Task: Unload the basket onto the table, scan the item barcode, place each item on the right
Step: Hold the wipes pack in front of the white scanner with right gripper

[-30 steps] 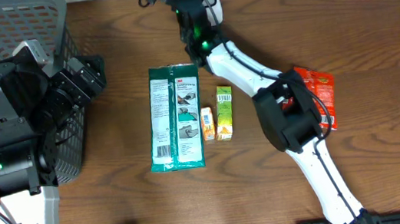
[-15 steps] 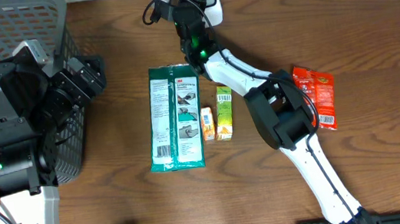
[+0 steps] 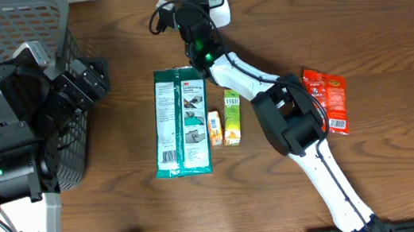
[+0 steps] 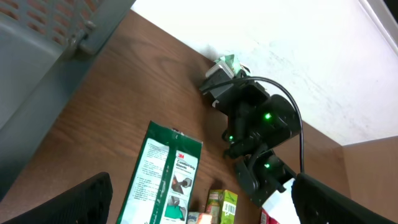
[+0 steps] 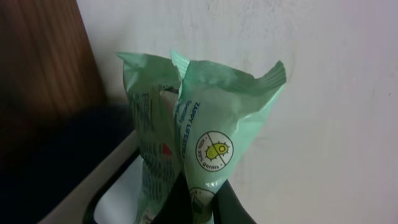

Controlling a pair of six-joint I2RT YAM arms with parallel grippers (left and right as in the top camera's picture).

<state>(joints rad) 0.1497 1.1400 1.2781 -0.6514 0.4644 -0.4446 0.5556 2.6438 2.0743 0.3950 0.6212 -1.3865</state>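
We're clamping the pale green packet [image 5: 211,130] in the right gripper [image 5: 202,202], holding it just above the white scanner [image 3: 218,6]. Left gripper [image 3: 92,80] is sitting wide open, empty, well left of the scanner.

Overhead shot is nice and even, soft light from above, just faint shadows under the arms on the table [image 3: 387,20] and no real glare. Left wrist view has the white wall [image 4: 280,37] nearly blown out, and the left fingers [image 4: 81,202] in the 2 bottom corners are dark and blurry. Right wrist view: green packet [image 5: 217,124] sharp-ish, table beside it dim and out of focus
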